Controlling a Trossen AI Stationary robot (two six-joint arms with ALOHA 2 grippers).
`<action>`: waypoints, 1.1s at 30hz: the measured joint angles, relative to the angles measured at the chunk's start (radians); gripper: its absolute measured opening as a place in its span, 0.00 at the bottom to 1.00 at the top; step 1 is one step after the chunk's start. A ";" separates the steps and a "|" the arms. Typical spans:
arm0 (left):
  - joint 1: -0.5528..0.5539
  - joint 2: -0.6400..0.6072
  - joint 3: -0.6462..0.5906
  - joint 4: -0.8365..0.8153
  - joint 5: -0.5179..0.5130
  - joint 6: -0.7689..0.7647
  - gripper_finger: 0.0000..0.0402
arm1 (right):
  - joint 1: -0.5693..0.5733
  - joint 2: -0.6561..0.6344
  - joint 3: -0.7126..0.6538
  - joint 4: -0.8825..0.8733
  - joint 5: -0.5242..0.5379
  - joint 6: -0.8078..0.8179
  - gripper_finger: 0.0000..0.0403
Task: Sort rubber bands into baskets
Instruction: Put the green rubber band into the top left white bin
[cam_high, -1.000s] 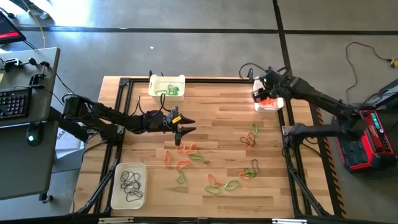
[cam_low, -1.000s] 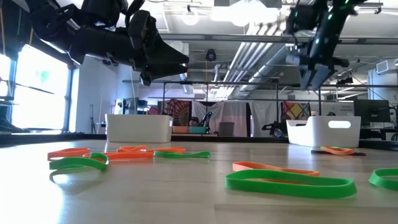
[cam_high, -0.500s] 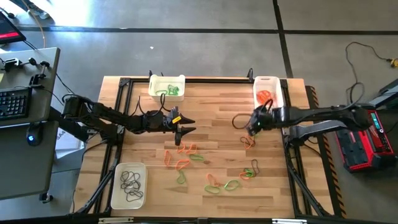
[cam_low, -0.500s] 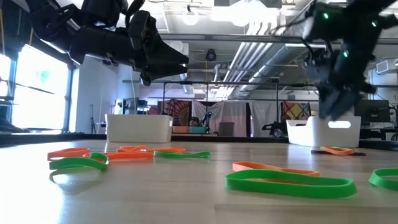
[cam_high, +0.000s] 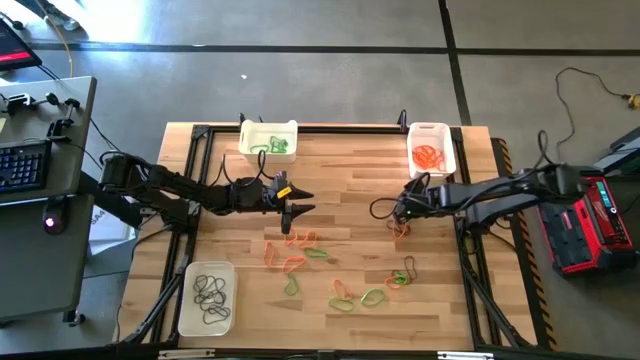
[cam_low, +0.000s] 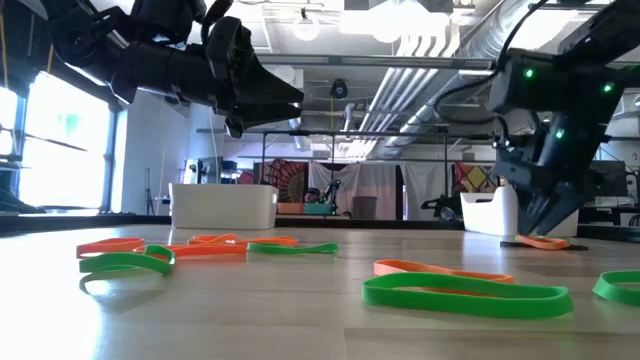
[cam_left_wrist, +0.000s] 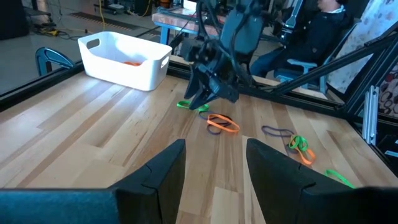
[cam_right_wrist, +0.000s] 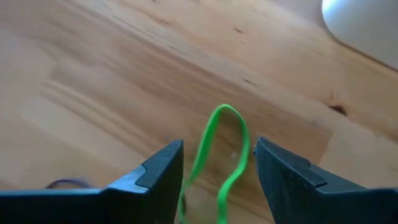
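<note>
Right hand (cam_right_wrist: 219, 163) spread low over thin green rubber loop (cam_right_wrist: 219, 149) on wooden surface (cam_high: 350, 170). Left hand (cam_left_wrist: 214, 168) spread, idle.

Two dark jointed arms, looping black cables, green lights, black wedge-shaped fingers (cam_left_wrist: 158, 171)

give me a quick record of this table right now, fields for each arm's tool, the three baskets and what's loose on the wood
left tool: open, holding nothing, above the loose bands near mid-table
right tool: open, low over a green band lying between its fingers
far left basket: green bands
far right basket: orange bands
near left basket: dark bands
loose bands: green, orange and a few dark ones scattered on the wood
</note>
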 joint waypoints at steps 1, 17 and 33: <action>0.000 0.000 0.000 0.000 0.000 0.000 0.40 | 0.000 0.018 0.000 0.000 0.011 0.005 0.46; 0.000 0.000 0.000 -0.007 -0.022 0.001 0.40 | 0.032 0.056 -0.002 0.274 0.099 -0.163 0.03; -0.047 0.000 0.000 -0.014 -0.055 -0.008 0.40 | 0.084 0.048 0.000 1.092 0.025 -0.670 0.01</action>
